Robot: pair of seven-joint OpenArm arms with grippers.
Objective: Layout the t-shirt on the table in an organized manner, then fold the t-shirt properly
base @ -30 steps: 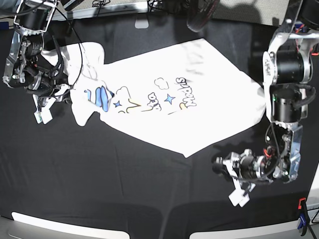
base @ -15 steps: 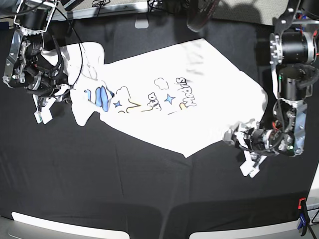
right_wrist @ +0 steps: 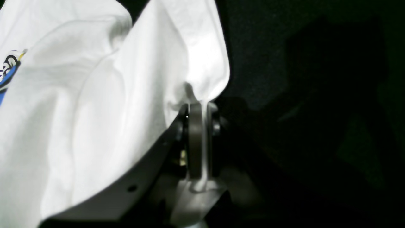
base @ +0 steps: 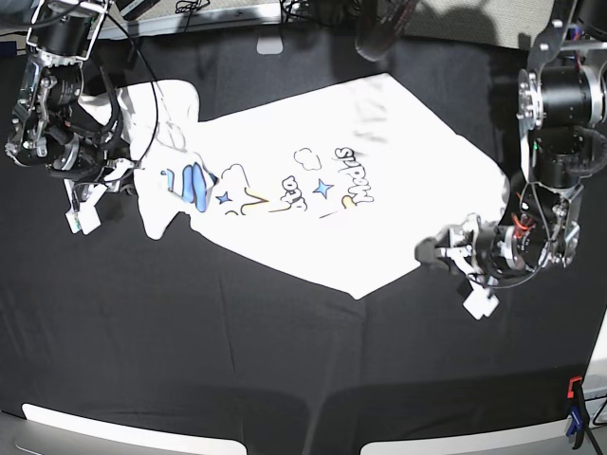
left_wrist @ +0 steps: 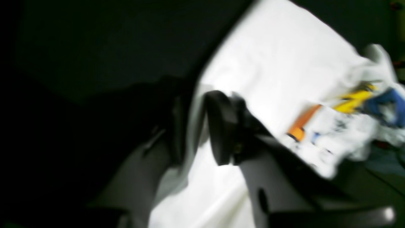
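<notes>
The white t-shirt [base: 379, 190] lies print side up on the black table [base: 237, 341], mostly flat, with its left end bunched. My right gripper [base: 125, 175] is at that bunched end; the right wrist view shows the gripper [right_wrist: 197, 106] shut on a fold of the shirt's white cloth [right_wrist: 95, 110]. My left gripper [base: 429, 254] is at the shirt's lower right hem. In the blurred left wrist view the gripper [left_wrist: 197, 99] stands open, its fingers astride the edge of the shirt [left_wrist: 278, 63], and a gap shows between them.
A red and blue clamp [base: 574, 417] holds the cloth at the front right corner. Dark gear [base: 379, 28] hangs over the table's far edge. A small white label [base: 270, 45] lies near it. Pale supports line the front edge.
My left gripper came down from above the bare table at the front right to the shirt's lower right hem and opened there. The right arm and the shirt have stayed put.
</notes>
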